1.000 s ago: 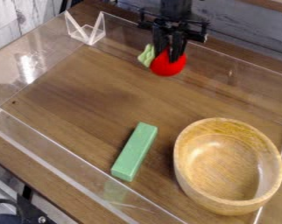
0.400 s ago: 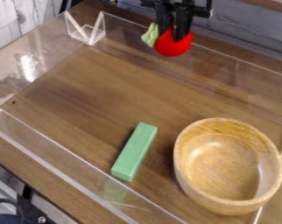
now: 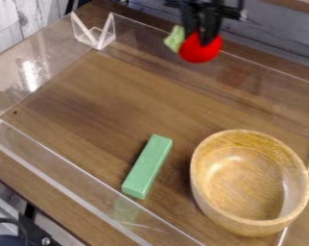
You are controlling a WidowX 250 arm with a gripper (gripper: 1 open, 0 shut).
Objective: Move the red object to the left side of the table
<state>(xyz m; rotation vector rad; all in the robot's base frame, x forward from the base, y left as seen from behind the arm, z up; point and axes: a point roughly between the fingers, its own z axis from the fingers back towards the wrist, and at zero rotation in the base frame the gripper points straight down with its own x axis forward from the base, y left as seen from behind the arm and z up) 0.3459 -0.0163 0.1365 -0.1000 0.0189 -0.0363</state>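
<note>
I see the wood table, walled in clear plastic, with a green block and wooden bowl. My claw grips the red fruit, now higher and further right.

only one view, fixed cam up high at a bench corner | tilted down across the wood top toward the far acrylic wall | mid range, whole bench fits, green block and wooden bowl nearest the lens | end effector cropped at top edge
</note>
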